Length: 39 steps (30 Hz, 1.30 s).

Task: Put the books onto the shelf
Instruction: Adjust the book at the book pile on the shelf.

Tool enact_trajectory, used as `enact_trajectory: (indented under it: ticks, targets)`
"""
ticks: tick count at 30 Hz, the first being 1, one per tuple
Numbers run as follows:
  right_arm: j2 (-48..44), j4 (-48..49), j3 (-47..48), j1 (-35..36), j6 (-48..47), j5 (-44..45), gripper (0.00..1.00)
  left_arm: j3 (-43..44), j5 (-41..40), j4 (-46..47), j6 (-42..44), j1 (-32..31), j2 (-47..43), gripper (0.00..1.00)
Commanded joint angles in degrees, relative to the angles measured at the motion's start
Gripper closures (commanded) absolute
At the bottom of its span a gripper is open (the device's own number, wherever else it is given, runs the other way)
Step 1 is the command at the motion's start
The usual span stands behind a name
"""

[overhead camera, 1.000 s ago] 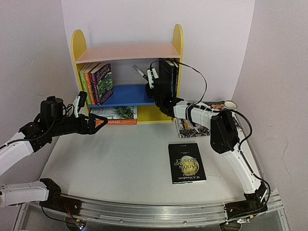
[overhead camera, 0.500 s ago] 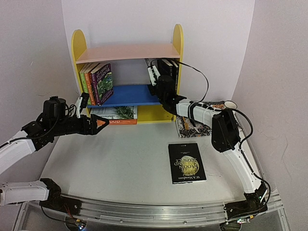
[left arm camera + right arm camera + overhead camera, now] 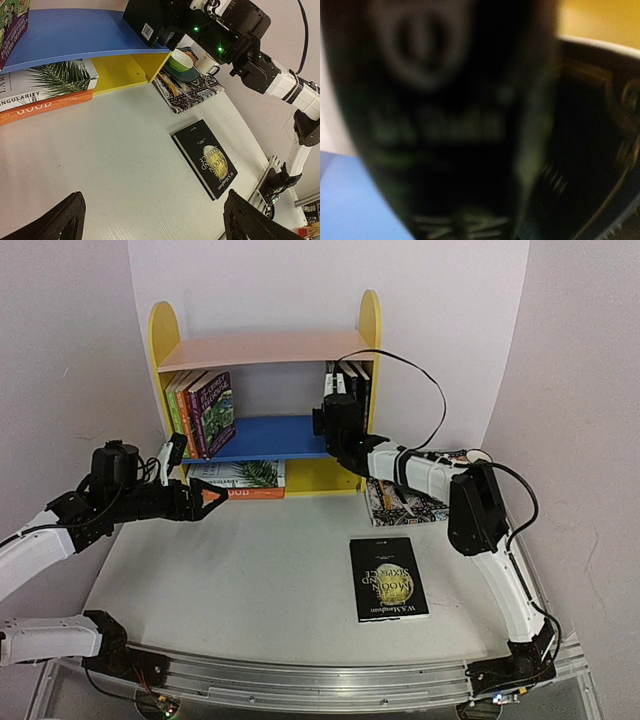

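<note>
The shelf (image 3: 262,348) stands at the back, with yellow sides, a pink top and a blue middle board (image 3: 75,35). Green, orange and purple books (image 3: 205,412) stand at its left. Dark books (image 3: 356,395) stand at its right, and my right gripper (image 3: 335,385) is against them, its fingers together. The right wrist view shows mostly a blurred dark cover (image 3: 445,115), very close. A palm-leaf book (image 3: 50,80) and an orange book (image 3: 250,493) lie flat under the blue board. A black book (image 3: 388,577) lies on the table. My left gripper (image 3: 210,496) hovers open and empty, left of the shelf.
A patterned mat (image 3: 400,502) lies right of the shelf's base. On it are a green cup on a saucer (image 3: 181,65) and a white cup (image 3: 206,62). The right arm's cable loops above the shelf's right side. Walls close in on both sides.
My right gripper's fingers have gone from spread wide to together, and it has moved right along the blue board to the dark books. The left arm has barely moved.
</note>
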Motion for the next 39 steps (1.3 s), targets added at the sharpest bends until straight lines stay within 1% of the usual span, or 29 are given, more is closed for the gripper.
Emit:
enact_trajectory:
  ticks: [1, 5, 8, 14, 17, 19, 22, 24, 27, 29, 31, 32, 35, 39]
  targets:
    - [-6.07, -1.65, -1.70, 0.14, 11.02, 7.22, 1.00, 2.00, 0.82, 1.87, 0.19, 0.26, -0.74, 0.02]
    - [-7.50, -5.91, -2.07, -0.72, 18.02, 7.37, 1.00, 1.91, 0.97, 1.86, 0.06, 0.28, -0.91, 0.02]
    - [-8.17, -8.72, -2.20, -1.65, 23.00, 5.90, 1.00, 1.67, 0.95, 1.87, 0.01, 0.28, -1.34, 0.02]
    - [-8.33, -10.47, -3.03, -3.75, 28.97, 1.38, 0.99, 0.97, 0.58, 1.87, 0.10, 0.28, -2.45, 0.02]
    - [-7.49, -11.04, -2.62, -4.18, 28.19, 1.29, 0.99, 0.79, 0.58, 1.87, 0.09, 0.23, -2.77, 0.02]
    - [-7.04, -11.06, -2.60, -4.38, 27.60, 1.63, 0.96, 0.71, 0.50, 1.87, 0.06, 0.25, -2.88, 0.03]
    - [-6.51, -11.15, -2.56, -4.57, 27.15, 2.04, 0.88, 0.76, 0.47, 1.91, 0.10, 0.27, -2.77, 0.02]
    - [-6.01, -11.15, -2.00, -4.62, 25.74, 2.21, 0.85, 0.90, 0.55, 1.87, 0.10, 0.30, -2.56, 0.03]
    - [-5.25, -11.15, -1.13, -4.60, 22.96, 2.19, 0.74, 0.98, 0.66, 1.86, 0.10, 0.27, -2.32, 0.03]
    - [-5.22, -11.15, -1.54, -4.60, 22.03, 2.19, 0.71, 1.03, 0.58, 1.89, 0.10, 0.28, -2.27, 0.02]
    - [-5.43, -11.15, -2.23, -4.60, 21.68, 2.02, 0.65, 1.09, 0.58, 1.88, 0.10, 0.28, -2.02, 0.02]
    - [-5.50, -11.08, -2.52, -4.63, 21.67, 1.89, 0.64, 1.13, 0.64, 1.87, 0.10, 0.28, -1.86, 0.02]
    - [-5.78, -11.00, -3.10, -4.62, 22.11, 1.54, 0.67, 1.37, 0.98, 1.88, 0.01, 0.28, -1.36, 0.02]
    - [-5.84, -10.93, -3.28, -4.59, 22.55, 1.42, 0.67, 1.51, 1.02, 1.86, 0.01, 0.23, -1.16, 0.02]
